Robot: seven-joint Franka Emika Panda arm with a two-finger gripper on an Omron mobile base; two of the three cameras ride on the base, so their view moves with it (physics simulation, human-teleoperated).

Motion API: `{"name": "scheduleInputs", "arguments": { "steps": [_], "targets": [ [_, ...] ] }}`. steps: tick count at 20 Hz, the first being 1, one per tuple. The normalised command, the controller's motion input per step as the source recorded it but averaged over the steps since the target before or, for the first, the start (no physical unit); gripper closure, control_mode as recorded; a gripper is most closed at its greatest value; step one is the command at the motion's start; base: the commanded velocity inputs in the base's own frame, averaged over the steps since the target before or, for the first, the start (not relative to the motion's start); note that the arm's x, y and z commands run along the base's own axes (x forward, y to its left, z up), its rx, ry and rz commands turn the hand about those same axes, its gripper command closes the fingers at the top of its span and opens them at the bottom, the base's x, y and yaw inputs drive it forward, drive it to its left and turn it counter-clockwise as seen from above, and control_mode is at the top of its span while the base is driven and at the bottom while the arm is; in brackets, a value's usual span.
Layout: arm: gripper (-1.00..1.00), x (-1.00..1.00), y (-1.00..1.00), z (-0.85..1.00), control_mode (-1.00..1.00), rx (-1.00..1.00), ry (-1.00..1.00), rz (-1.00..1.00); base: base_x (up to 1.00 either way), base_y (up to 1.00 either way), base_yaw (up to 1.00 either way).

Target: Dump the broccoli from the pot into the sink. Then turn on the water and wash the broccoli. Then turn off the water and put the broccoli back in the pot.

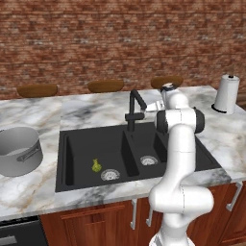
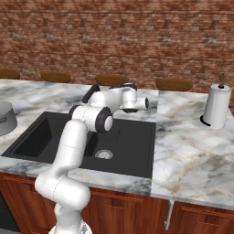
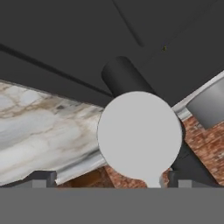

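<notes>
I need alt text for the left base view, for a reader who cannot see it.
The broccoli lies in the larger basin of the black sink, beside its drain, while the gripper reaches toward the black faucet. The grey pot stands on the marble counter left of the sink.

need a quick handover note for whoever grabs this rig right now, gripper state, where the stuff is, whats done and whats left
Gripper: raised behind the sink by the black faucet, fingers spread to either side of the faucet's pale round handle; holding nothing.
Broccoli: lying in the larger basin of the sink, beside the drain.
Pot: upright on the counter left of the sink; its inside is partly seen and looks empty.
Done: broccoli dumped into the sink.
Left: no water is seen running; whether the wash has happened cannot be told. Then the broccoli goes back into the pot.
</notes>
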Motion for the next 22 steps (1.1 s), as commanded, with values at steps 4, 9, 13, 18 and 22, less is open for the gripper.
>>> {"name": "scheduleInputs", "arguments": {
  "steps": [4, 9, 13, 18, 22],
  "targets": [
    [1.0, 0.02, 0.0, -0.26, -1.0, 0.0, 0.0, 0.0, 0.0, 0.0, 0.0],
    [1.0, 0.08, 0.0, -0.06, -1.0, 0.0, 0.0, 0.0, 0.0, 0.0, 0.0],
    [1.0, 0.0, 0.0, 0.0, -1.0, 0.0, 0.0, 0.0, 0.0, 0.0, 0.0],
    [1.0, 0.0, 0.0, 0.0, -1.0, -0.01, 0.0, 0.0, 0.0, 0.0, 0.0],
    [1.0, 0.0, -0.12, 0.0, -1.0, 0.0, 0.0, -0.04, 0.0, 0.0, 0.0]
  ]
}}
